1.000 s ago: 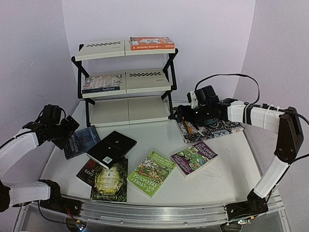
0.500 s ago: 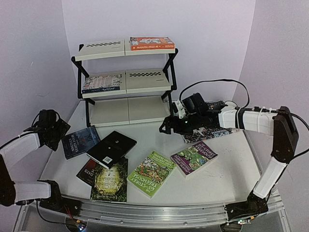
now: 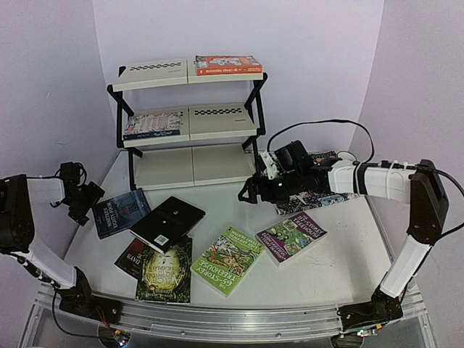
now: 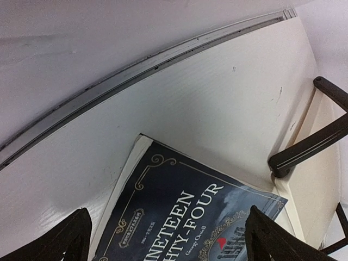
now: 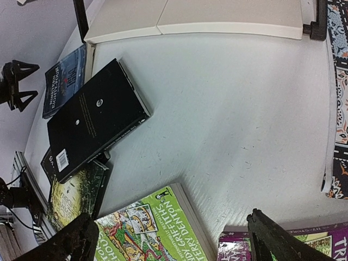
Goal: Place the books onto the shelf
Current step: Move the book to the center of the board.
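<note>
Top external view: both grippers are seen empty. The left gripper (image 3: 88, 197) is held wide open at the left edge of the table (image 3: 217, 199), just beside the dark blue book (image 3: 122, 212). The right gripper (image 3: 249, 190) is spread wide above bare table in front of the shelf (image 3: 221, 119). Two books are already shelved: the orange book (image 3: 228, 65) on the top tier, the white book (image 3: 152, 123) on the middle tier. Left on the table: the dark blue book, black book (image 3: 168, 222), green-gold book (image 3: 165, 272), bright green book (image 3: 227, 259), purple book and patterned book, plus one dark cover mostly hidden in the pile. The step is judged to be a reach for the next book. The black book is propped on others, so its raised edge should be pinched rather than a flat cover scraped at

Left wrist view: the dark blue book (image 4: 185, 217) is framed between the open fingers (image 4: 60, 244). A shelf leg (image 4: 304, 147) is close by on the right and should be cleared on the lift

Right wrist view: fingers (image 5: 272, 239) are set wide, nothing is held. The black book (image 5: 92, 119) is seen ahead, bright green book (image 5: 147, 228) and purple book (image 5: 283, 244) just below. The patterned book (image 5: 340, 98) lies at the right and is still to be picked. The overlapping pile is likely to be shifted if one book is dragged
</note>
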Available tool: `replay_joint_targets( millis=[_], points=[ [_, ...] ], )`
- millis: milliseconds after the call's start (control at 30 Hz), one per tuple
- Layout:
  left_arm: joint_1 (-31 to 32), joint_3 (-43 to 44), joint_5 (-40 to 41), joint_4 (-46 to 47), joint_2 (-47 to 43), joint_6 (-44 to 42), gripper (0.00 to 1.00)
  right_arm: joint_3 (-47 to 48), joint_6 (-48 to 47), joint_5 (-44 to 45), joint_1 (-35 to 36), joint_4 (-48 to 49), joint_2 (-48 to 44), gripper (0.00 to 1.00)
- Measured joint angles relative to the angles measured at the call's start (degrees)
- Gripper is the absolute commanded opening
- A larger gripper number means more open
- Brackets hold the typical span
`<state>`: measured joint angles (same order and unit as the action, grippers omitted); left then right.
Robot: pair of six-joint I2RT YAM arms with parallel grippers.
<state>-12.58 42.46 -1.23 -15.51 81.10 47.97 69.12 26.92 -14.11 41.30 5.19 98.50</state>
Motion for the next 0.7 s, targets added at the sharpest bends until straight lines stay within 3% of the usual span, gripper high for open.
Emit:
replay_joint_targets(
  millis=[267,700],
  points=[
    [-0.9,9.0,-2.3,-5.7,11.6,-2.7,1.0,-0.3,-0.1,-0.7,0.0,0.1,0.0,0.96],
    [-0.5,23.0,-0.1,-20.5,22.4,-6.2,1.0,-1.6,-0.2,-0.7,0.0,0.2,-0.6,0.96]
  ],
)
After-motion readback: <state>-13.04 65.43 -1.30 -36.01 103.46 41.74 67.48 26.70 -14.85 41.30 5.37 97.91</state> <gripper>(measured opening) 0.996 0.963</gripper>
